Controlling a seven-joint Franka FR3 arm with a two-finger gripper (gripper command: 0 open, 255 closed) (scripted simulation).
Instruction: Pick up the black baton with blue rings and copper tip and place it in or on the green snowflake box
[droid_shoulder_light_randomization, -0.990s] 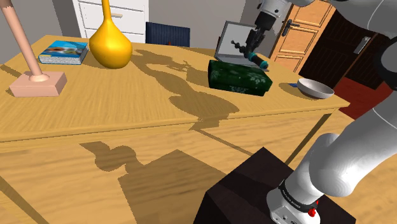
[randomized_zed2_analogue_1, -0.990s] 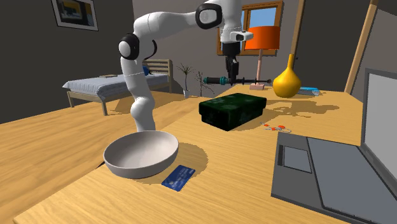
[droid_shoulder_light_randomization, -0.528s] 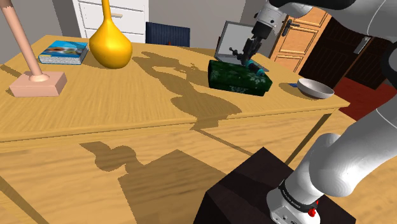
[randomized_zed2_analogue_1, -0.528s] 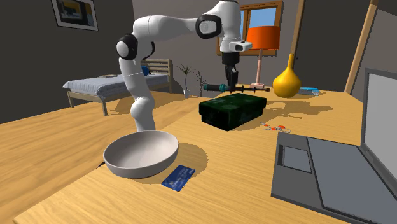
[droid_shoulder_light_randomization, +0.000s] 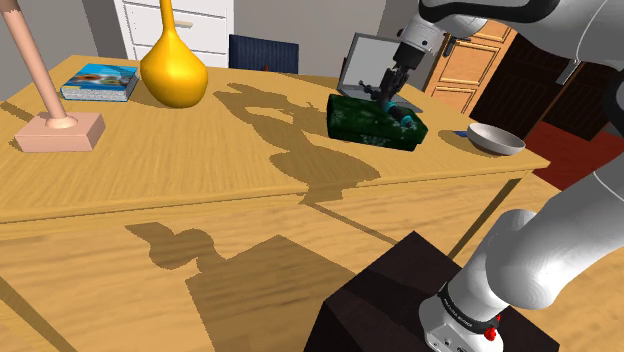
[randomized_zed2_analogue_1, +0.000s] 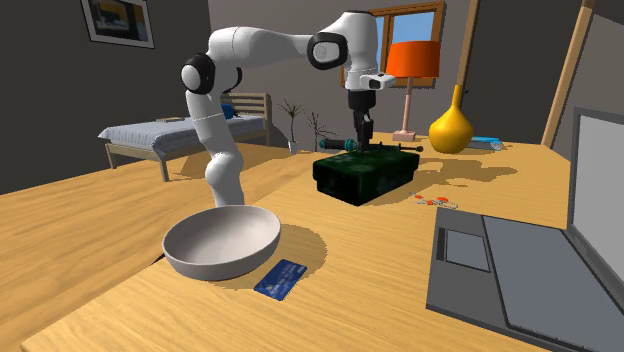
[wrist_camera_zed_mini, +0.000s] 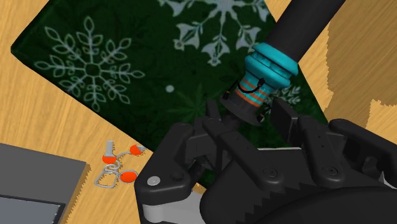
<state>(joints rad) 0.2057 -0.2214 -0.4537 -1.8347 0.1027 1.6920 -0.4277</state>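
Note:
The dark green snowflake box (droid_shoulder_light_randomization: 362, 122) (randomized_zed2_analogue_1: 362, 177) (wrist_camera_zed_mini: 108, 63) lies on the wooden table near the laptop. The black baton (randomized_zed2_analogue_1: 390, 148) (droid_shoulder_light_randomization: 402, 113) (wrist_camera_zed_mini: 304, 27), with a teal ring and orange-and-blue stripes near the fingers, lies level along the box's top, touching it or just above. My gripper (droid_shoulder_light_randomization: 385, 96) (randomized_zed2_analogue_1: 362, 142) (wrist_camera_zed_mini: 248, 118) points down over the box, shut on the baton just past its striped part. One finger (wrist_camera_zed_mini: 213, 122) stands on each side of it.
A grey laptop (randomized_zed2_analogue_1: 530, 270) (droid_shoulder_light_randomization: 365, 60) stands open behind the box. A white bowl (randomized_zed2_analogue_1: 222, 242) (droid_shoulder_light_randomization: 495, 138) and a blue card (randomized_zed2_analogue_1: 280, 278) lie near the table edge. Orange keys (wrist_camera_zed_mini: 118, 167) lie beside the box. A yellow vase (droid_shoulder_light_randomization: 173, 65), book (droid_shoulder_light_randomization: 100, 80) and lamp base (droid_shoulder_light_randomization: 60, 130) stand farther off.
My gripper has come down with the baton, from well above the box to the level of its lid. Nothing else has moved.

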